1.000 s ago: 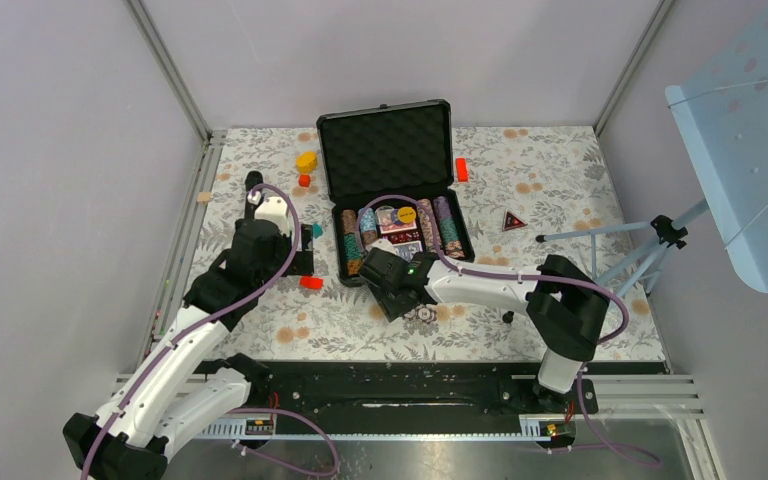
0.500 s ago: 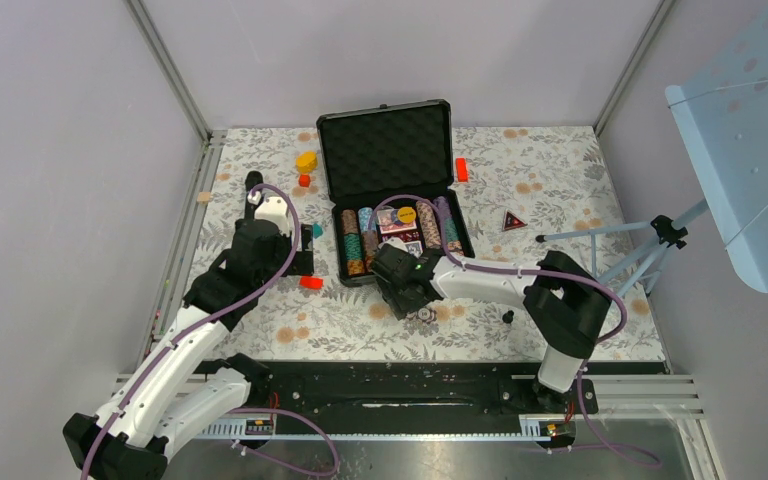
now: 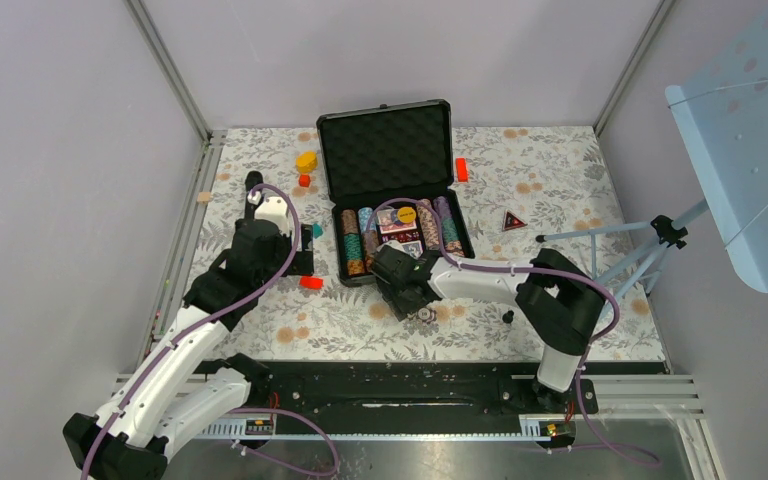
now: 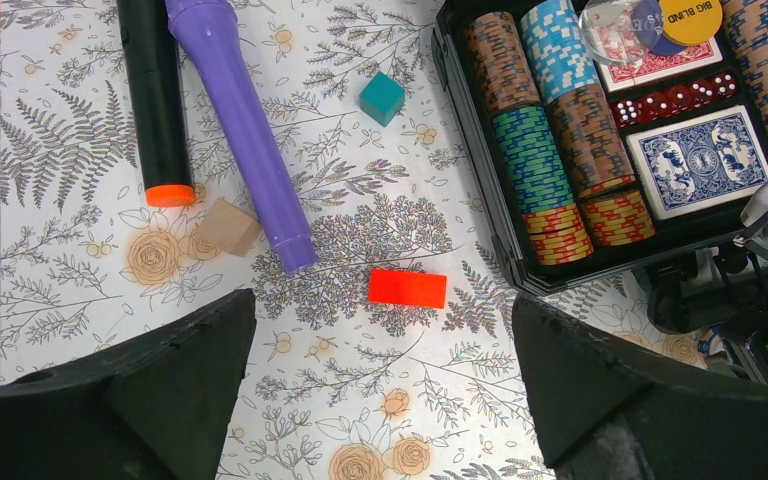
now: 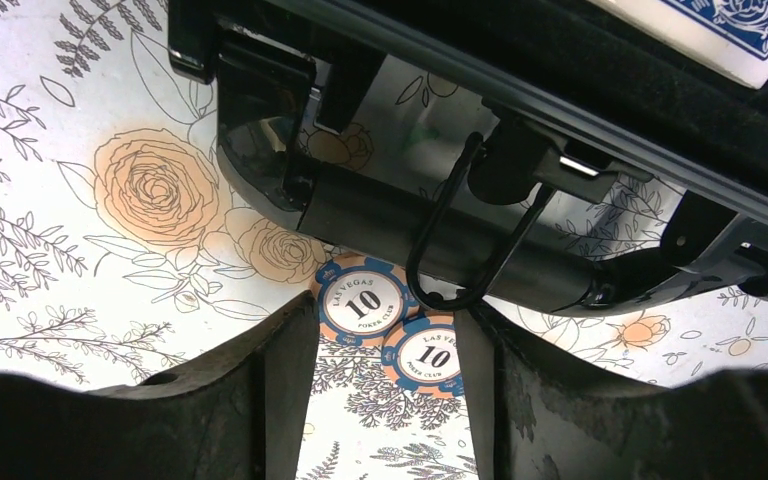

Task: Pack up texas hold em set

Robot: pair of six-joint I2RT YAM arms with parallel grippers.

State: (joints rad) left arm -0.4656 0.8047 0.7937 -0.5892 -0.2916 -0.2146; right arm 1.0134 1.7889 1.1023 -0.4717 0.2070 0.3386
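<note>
Since a second ago the right hand (image 5: 380, 365) has been shifted slightly sideways along the front of the case (image 3: 385, 150), while the left arm is seen unmoved.

The right hand's fingers (image 5: 260, 400) are parted and set on either side of two loose chips (image 5: 363, 300). These lie flat and side by side on the flowered table (image 5: 50, 200), just short of the case. The fingers are close against both outer rims, yet whether the chips are pinched cannot be told. The chips are round discs with blue-and-orange edges and white centres marked 10. Directly ahead of this hand the glossy black front wall of the case is seen, its upper part cut off by the frame.

The left hand (image 4: 380, 330) is spread wide and nothing is held in it. A flat red block (image 4: 407, 288) lies on the table just ahead, between its fingers. To that hand's right the open case is seen, egg-crate foam lining its raised lid. It is filled with ribbed rows of striped chips (image 4: 535, 160), a blue-backed deck (image 4: 700, 160) and small red dice (image 4: 670, 100). Its far side is cut off at the edge of that view.
</note>
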